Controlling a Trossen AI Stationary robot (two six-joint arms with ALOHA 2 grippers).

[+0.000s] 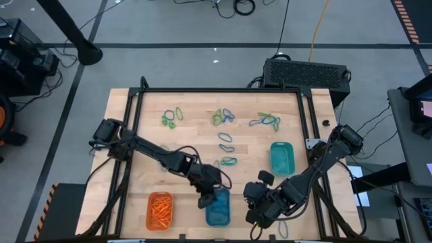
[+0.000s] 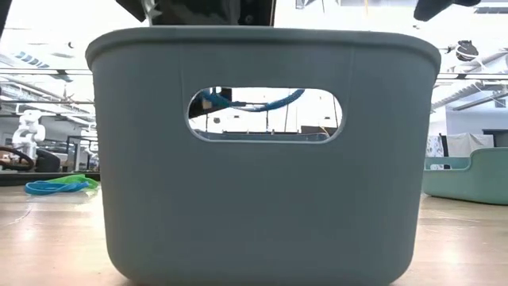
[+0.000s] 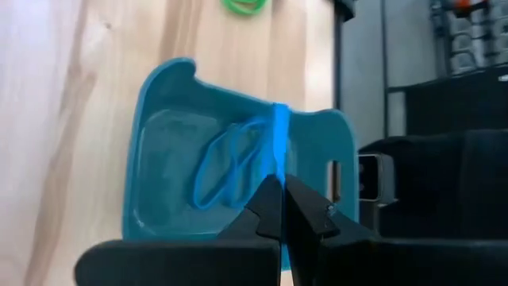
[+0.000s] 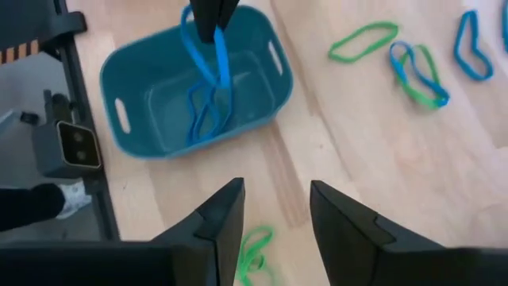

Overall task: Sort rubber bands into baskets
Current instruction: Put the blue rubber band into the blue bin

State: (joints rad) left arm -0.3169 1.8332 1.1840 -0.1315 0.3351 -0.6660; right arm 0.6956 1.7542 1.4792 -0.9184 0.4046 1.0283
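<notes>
The blue basket (image 1: pixel 218 209) stands near the table's front edge; it fills the low view (image 2: pixel 262 175). My left gripper (image 1: pixel 204 200) is over its left rim, shut on a blue rubber band (image 4: pixel 223 59). My right gripper (image 4: pixel 274 208) is open and empty just right of the blue basket (image 4: pixel 238 107), above a green band (image 4: pixel 254 246) lying flat on the table. The orange basket (image 1: pixel 160 210) holds orange bands. The teal-green basket (image 1: pixel 282 158) stands to the right. Loose blue and green bands (image 1: pixel 225 116) lie flat on the far half of the table. My left gripper pinches the blue band's upper end (image 3: pixel 279 163) between its two fingers, which point down from above. The band hangs stretched below the fingers (image 4: pixel 213 17). Its lower loops (image 4: pixel 205 119) reach the blue basket's floor; one band or more, I cannot tell.
Band clusters lie at the far left (image 1: pixel 171 119) and far right (image 1: pixel 266 121), with two more mid-table (image 1: pixel 227 148). Another band (image 1: pixel 282 229) lies by the front edge near my right arm. A black frame (image 1: pixel 202 90) borders the table.
</notes>
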